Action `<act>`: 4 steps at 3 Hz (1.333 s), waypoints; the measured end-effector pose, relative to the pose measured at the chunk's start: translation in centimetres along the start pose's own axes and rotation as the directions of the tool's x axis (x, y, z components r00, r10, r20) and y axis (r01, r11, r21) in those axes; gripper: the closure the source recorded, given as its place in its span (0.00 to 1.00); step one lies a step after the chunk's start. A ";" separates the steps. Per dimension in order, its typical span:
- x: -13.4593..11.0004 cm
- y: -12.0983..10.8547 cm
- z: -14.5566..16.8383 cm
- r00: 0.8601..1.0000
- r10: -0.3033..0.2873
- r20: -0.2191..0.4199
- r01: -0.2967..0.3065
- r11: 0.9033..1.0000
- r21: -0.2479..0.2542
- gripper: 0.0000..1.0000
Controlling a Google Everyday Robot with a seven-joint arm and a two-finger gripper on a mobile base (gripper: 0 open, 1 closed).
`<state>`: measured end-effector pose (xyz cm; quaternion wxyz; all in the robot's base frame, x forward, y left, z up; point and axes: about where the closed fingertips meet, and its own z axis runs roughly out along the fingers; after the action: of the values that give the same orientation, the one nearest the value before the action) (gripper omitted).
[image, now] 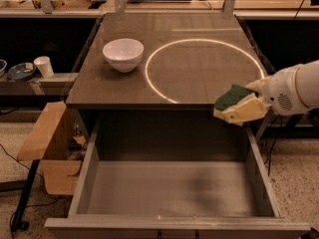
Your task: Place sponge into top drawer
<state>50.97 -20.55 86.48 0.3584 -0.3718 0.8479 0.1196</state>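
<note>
claw (242, 108) mid-right of frame, apparently clamped on yellow-green wavy sponge (232, 96); carry lower-left, well inside grey metal drawer (169, 188), before release.

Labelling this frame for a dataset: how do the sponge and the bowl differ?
The sponge is green and small; the bowl is white and bigger. The sponge hangs in the gripper, shut on it at the table's front right corner; the bowl stands on the table's left side.

Muted greys and browns, one green-yellow spot.
The white, cream-fingered gripper (239, 108) at the dark brown table's (199, 73) front edge clasped the small wavy sponge (233, 96) — dark green top, yellow foam — and the wide, shallow top drawer (169, 188) was plain grey metal.
</note>
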 end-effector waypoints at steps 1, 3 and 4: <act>0.5 1.1 0.5 0.999 0.031 0.012 -0.031 0.999 -0.019 1.00; 1.6 4.1 0.2 0.994 0.110 0.027 -0.109 0.994 -0.012 1.00; 1.6 4.1 0.2 0.994 0.110 0.027 -0.109 0.994 -0.012 1.00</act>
<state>47.39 -18.46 84.91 0.3611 -0.3249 0.8614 0.1486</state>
